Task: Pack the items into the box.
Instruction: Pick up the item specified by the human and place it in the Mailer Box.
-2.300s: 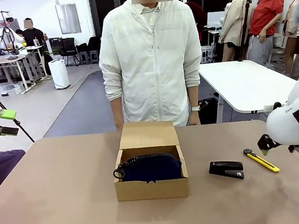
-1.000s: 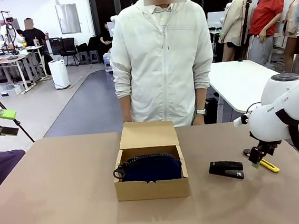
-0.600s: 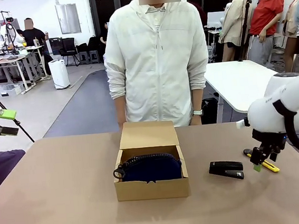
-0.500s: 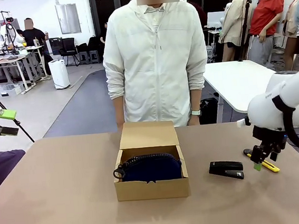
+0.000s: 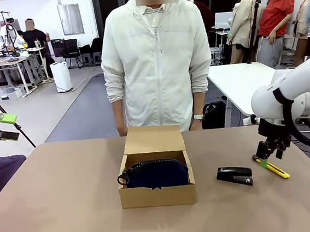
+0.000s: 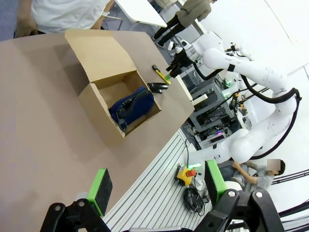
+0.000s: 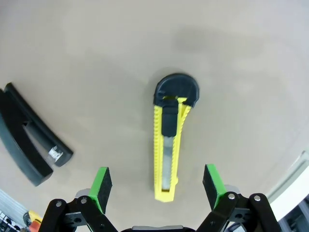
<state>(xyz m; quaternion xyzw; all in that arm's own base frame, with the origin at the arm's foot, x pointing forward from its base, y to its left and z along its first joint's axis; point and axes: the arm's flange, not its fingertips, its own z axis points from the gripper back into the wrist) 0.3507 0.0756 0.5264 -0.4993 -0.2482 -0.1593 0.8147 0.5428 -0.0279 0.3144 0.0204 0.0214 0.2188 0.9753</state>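
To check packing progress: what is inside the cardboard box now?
A dark blue zip pouch lies inside the box, filling most of it. Anything under the pouch is covered.

The right arm [image 5: 285,95] reaches in well to the right of the box [image 5: 157,196], its white forearm bending at the wrist so that the right gripper [image 5: 262,159] points steeply down, its tips at about the level of the box's base; they seem not quite to touch down, though the front view is too small to be sure. Its green-padded fingers [image 7: 101,183] stand wide apart with nothing clasped. The left gripper [image 5: 8,127] hangs far to the left of the box and higher than its lid, fingers spread wide and empty.
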